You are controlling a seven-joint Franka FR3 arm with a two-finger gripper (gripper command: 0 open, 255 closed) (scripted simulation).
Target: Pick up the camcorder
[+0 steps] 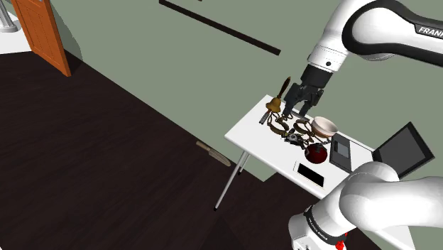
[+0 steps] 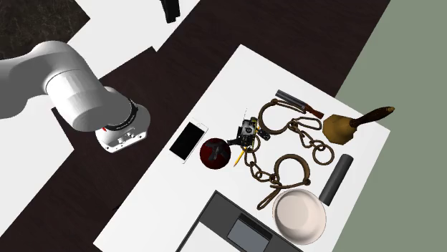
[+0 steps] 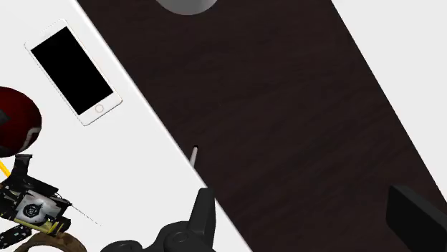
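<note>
The white arm (image 1: 369, 25) climbs from its thick lower link (image 1: 373, 195), arches over and bends at the wrist, so the black gripper (image 1: 297, 111) hangs pointing down, slightly tilted, its two fingers (image 3: 203, 215) spread wide apart

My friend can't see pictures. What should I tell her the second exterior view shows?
Seen from above, a small black camcorder sits on a white table among a white phone, a dark red round thing, brown chained shackles, a bell and a white bowl. A white robot arm shows at the left.
</note>
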